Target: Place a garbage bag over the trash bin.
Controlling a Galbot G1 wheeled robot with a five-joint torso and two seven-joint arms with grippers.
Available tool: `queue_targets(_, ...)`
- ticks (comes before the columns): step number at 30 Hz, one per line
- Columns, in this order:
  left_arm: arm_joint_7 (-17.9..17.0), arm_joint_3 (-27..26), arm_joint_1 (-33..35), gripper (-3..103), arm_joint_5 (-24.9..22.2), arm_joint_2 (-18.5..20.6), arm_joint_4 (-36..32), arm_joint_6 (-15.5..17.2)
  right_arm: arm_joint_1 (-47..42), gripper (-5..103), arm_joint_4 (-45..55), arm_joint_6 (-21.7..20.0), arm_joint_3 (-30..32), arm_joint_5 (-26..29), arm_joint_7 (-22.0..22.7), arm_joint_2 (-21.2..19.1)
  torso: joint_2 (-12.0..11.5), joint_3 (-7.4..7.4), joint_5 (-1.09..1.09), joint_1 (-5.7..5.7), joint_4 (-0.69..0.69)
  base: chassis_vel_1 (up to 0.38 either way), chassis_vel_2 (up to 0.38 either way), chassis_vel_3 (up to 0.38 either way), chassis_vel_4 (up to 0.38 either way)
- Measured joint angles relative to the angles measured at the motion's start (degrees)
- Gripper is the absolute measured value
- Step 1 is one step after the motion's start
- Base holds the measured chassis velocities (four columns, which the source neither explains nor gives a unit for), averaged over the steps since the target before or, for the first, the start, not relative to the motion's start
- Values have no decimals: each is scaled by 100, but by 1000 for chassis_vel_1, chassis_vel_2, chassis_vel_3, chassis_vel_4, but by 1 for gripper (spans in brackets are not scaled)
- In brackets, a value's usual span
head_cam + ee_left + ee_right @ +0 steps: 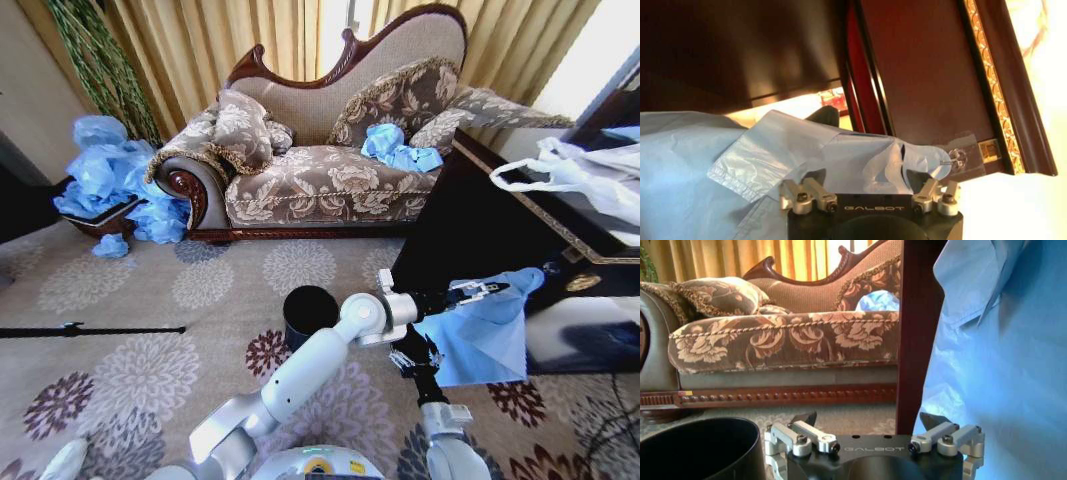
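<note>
Left third of the head view: bare floral carpet, a heap of blue bags (115,190) by the sofa (330,150) in the upper left.

Centre, lower half: trash bin (309,316) upright on the carpet, mouth open, no liner in it. The left arm crosses just in front of it, reaching to the right.

Right of centre: left gripper (478,291) stretched out level, fingers closing on the top edge of the garbage bag (480,335). The bag hangs from a hook as a flat blue sheet against the dark cabinet (470,220), long axis roughly vertical. In the left wrist view the plastic (833,155) is loose between the open fingers.

Just below, the right gripper (415,357) points up beside the sheet's lower left edge. In the right wrist view its fingers (803,418) stand apart, nothing between them, the bag (1000,360) to one side, the bin's rim (703,442) to the other.

Judgement: the bag lies right of the bin, well apart; the right gripper sits between them and nearer both.
</note>
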Motion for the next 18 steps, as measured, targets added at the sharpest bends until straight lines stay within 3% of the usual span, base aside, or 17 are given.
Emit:
queue_targets(2,1,7,1,81,8,0,3,-7,-3,100,-1,4,2,2,-1,0,0,0,0,0,0,0,0,0,0)
queue_targets(8,88,76,5,53,108,0,26,-59,-2,100,-5,18,5,7,-8,1,0,0,0,0,0,0,0,0,0)
queue_targets(10,106,85,4,53,117,0,32,-68,1,100,-5,19,4,7,-9,3,0,0,0,0,0,0,0,0,0)
queue_targets(12,141,95,3,42,127,0,39,-75,2,100,-5,19,2,7,-18,7,0,0,0,0,0,0,0,0,0)
queue_targets(13,141,95,3,42,127,0,39,-75,2,100,-5,19,2,7,-18,7,0,0,0,0,0,0,0,0,0)
queue_targets(17,218,98,2,21,185,1,77,-86,-11,100,-5,27,4,2,-23,9,0,0,0,0,0,0,0,0,0)
queue_targets(18,218,98,2,21,185,1,77,-86,-11,100,-5,27,4,2,-23,9,0,0,0,0,0,0,0,0,0)
